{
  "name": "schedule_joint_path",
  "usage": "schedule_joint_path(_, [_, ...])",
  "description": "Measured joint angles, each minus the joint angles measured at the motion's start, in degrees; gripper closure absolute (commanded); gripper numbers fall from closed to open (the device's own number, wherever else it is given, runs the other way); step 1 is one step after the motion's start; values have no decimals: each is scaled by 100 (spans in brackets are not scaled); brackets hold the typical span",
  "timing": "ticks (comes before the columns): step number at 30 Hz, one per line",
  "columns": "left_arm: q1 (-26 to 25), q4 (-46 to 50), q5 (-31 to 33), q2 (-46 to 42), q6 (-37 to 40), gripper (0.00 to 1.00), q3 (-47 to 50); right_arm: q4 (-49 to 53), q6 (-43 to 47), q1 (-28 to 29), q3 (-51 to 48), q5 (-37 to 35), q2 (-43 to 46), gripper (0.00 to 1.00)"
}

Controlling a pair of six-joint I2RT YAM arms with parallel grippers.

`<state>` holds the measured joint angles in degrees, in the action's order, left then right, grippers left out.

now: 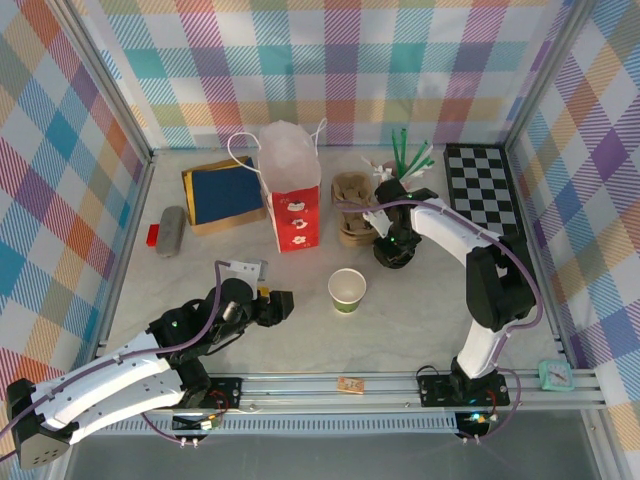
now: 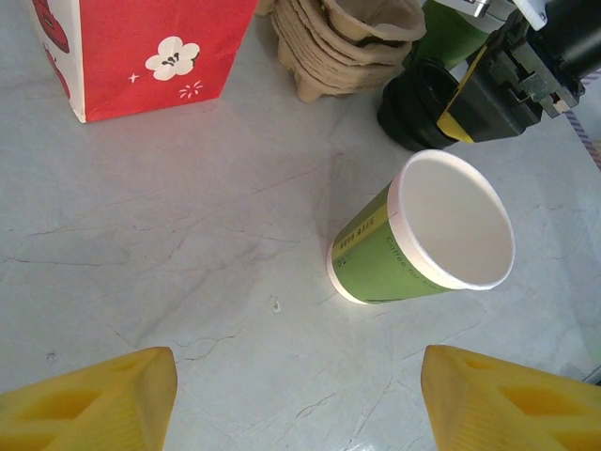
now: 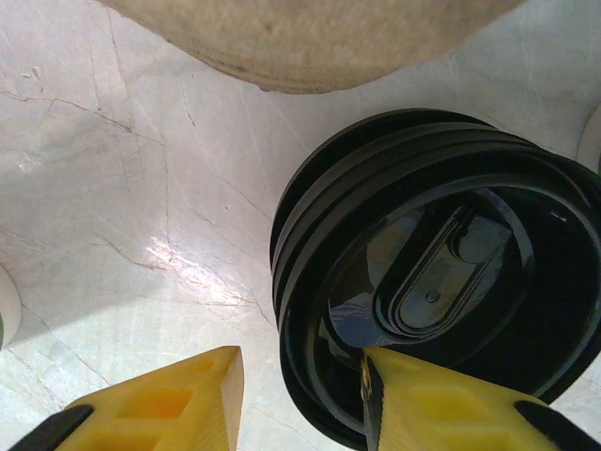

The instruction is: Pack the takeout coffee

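Note:
A lidless green-and-cream cup (image 1: pixel 347 290) (image 2: pixel 413 246) stands mid-table, ahead and to the right of my open left gripper (image 1: pixel 285 303) (image 2: pixel 299 376), which holds nothing. A stack of loose black lids (image 1: pixel 396 252) (image 3: pixel 423 272) (image 2: pixel 418 108) sits right of it. My right gripper (image 1: pixel 393 243) (image 3: pixel 300 366) is open over the stack, one finger (image 3: pixel 441 404) inside the top lid's rim and the other outside. Behind that gripper a dark round top (image 1: pixel 391 189) over a green side (image 2: pixel 453 33) may be the takeout coffee; I cannot tell.
A red paper bag (image 1: pixel 293 205) (image 2: pixel 141 47) stands open at the back, with cardboard cup carriers (image 1: pixel 350 208) (image 2: pixel 347 47) beside it. Green straws (image 1: pixel 410 155), a checkerboard (image 1: pixel 485 185), a blue-and-brown folder (image 1: pixel 222 192) and a grey case (image 1: pixel 172 230) line the back.

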<state>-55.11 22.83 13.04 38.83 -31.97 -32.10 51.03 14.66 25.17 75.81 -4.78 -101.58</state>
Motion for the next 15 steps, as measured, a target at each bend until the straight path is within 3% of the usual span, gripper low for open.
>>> schedule_joint_path(10, [0,0,11,2,2,30,4,-2,4,0,0,-13,-4,69])
schedule_joint_path(15, [0,0,13,2,2,30,4,-9,2,0,0,-13,-7,68])
